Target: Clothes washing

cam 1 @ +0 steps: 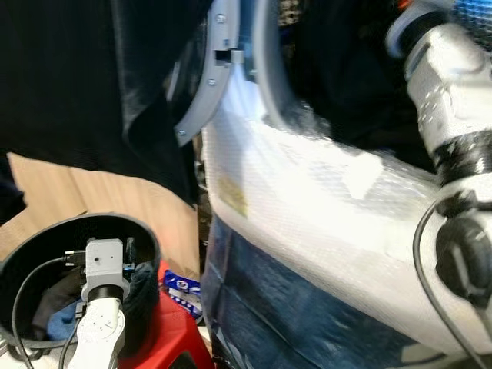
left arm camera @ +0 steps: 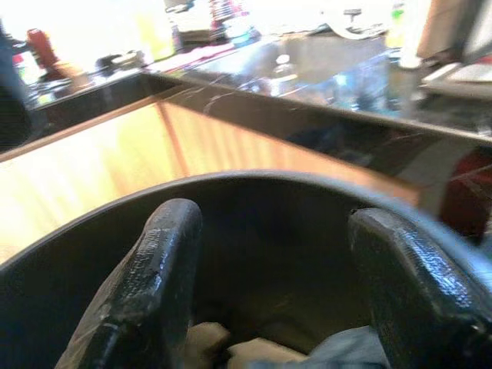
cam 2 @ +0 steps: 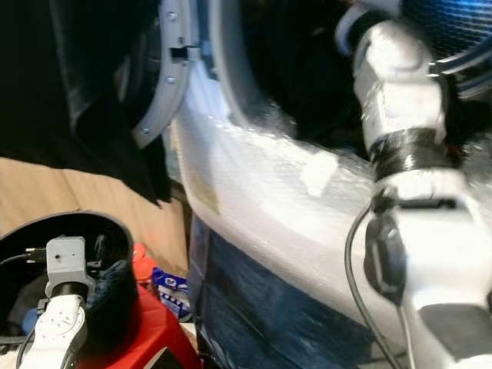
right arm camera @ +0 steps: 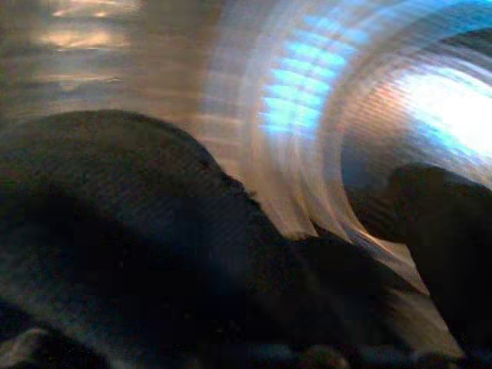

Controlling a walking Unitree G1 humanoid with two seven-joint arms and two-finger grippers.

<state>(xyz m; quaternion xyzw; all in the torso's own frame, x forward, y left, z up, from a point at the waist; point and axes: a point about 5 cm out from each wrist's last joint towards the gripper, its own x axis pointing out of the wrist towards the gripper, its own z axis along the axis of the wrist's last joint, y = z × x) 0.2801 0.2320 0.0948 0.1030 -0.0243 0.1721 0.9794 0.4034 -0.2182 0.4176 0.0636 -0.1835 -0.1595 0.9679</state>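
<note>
From the head, the left arm (cam 1: 96, 323) reaches down into a black basket (cam 1: 146, 246) of clothes (cam 1: 58, 311) beside the washing machine (cam 1: 323, 207). Left wrist: the left gripper (left arm camera: 269, 284) is spread wide, empty, above them. Right wrist: the drum (right arm camera: 307, 100) with dark cloth (right arm camera: 123, 231) — right gripper's grip unclear.

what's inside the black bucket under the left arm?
Black bucket: crumpled clothes at the bottom, blue and pale pieces. The left tool hangs open inside, above them. Arm and bucket wall hide the rest.
</note>
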